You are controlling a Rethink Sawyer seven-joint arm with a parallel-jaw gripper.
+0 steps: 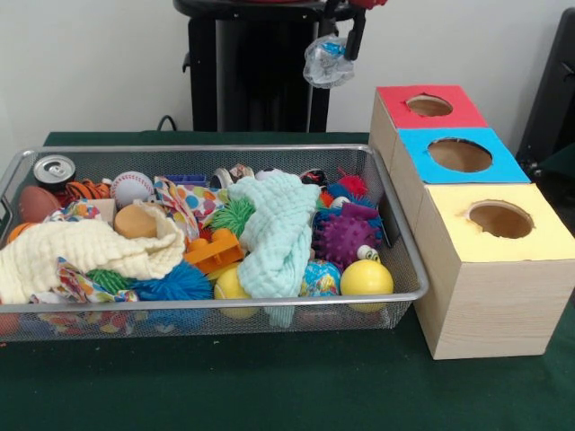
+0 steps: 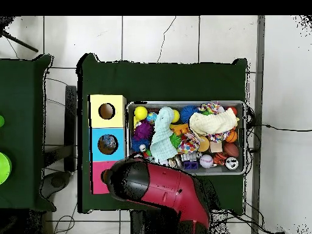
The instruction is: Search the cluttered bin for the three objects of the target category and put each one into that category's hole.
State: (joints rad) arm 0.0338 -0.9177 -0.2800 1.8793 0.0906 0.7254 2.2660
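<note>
Crumpled clear plastic wrap [image 1: 327,61] with a blue patch inside hangs high above the table, above and left of the red box [image 1: 429,108] in the front view and well above the bin [image 1: 395,224]. It is pinched at its top by the gripper [image 1: 355,36], whose dark fingers are clamped on it, the bundle dangling just below and left of them in the front view. From overhead the red arm [image 2: 164,192] covers the red box, with the blue box [image 2: 108,144] and yellow box [image 2: 107,111] beside it.
</note>
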